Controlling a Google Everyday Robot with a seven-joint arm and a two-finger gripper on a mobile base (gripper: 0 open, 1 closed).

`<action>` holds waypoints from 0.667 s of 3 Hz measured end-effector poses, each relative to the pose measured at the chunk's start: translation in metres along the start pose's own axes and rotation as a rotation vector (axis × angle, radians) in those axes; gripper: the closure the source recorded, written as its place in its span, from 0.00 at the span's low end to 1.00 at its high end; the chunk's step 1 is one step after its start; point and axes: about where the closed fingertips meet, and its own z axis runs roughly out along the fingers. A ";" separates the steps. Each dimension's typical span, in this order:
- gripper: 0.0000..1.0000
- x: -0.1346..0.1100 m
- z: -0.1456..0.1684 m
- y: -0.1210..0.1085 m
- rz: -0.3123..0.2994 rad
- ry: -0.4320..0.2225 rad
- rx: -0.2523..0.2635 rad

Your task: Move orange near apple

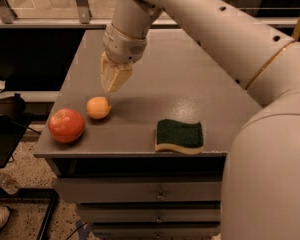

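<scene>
1. One pale robot arm (215, 29) is taking up the upper and right parts of the view. It is reaching from the right foreground across to the left half of the table.
2. The grey table (190, 74) is carrying every loose item recorded here. Drawer fronts (160, 196) are showing below its front edge.
3. The sponge (179, 135), dark green on top with a yellow underside, is lying flat near the front edge, right of centre. It is sitting well apart from both fruits.
4. The apple (66, 125), red and shiny, is sitting at the front left corner of the table, close to the left edge.
5. The gripper (110, 88) is hanging tip-down over the left side of the table, just above and slightly behind the orange. Its fingers (115, 76) are slightly open, carrying nothing. The tip is not touching the fruit.
6. The orange (98, 107), small and pale, is resting on the table just beside the apple, on its right and slightly further back. The two fruits are not touching.
</scene>
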 end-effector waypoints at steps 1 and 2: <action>0.59 -0.001 0.002 -0.003 -0.002 -0.003 0.008; 0.35 -0.002 0.005 -0.007 -0.003 -0.005 0.016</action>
